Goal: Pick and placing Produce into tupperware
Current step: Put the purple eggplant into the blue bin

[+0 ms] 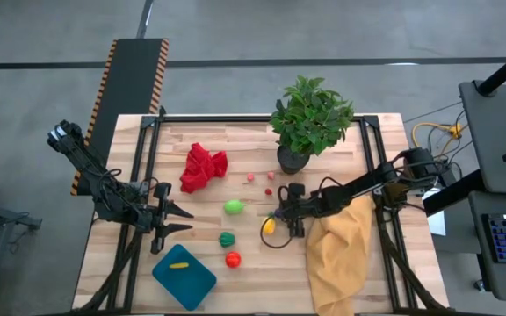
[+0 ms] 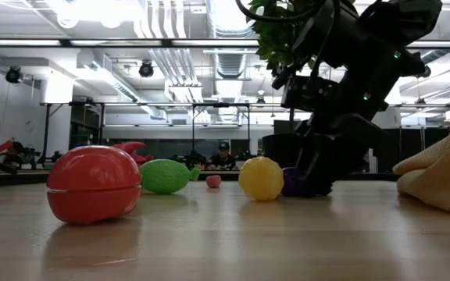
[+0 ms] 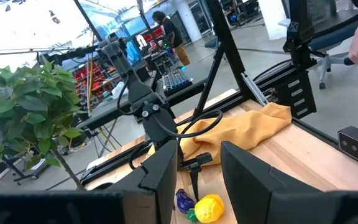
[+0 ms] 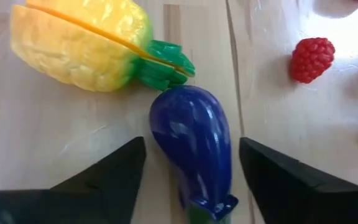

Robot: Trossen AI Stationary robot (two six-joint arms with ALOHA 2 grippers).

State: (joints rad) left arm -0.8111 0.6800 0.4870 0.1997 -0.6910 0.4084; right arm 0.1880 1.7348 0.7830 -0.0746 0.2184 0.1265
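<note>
purple eggplant (image 4: pixel 194 146) lies lengthwise between right jaws.

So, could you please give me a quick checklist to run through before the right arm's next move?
1. Right tool straddles the purple eggplant, a finger on each side: ok.
2. Tool closed on the eggplant: not ok, gaps show on both sides.
3. Yellow fruit clear of the eggplant: not ok, its green stem touches the tip.
4. Teal container has room: ok, only one yellow piece inside.
5. Left tool out of the way: ok, it sits above the container, far off.
</note>
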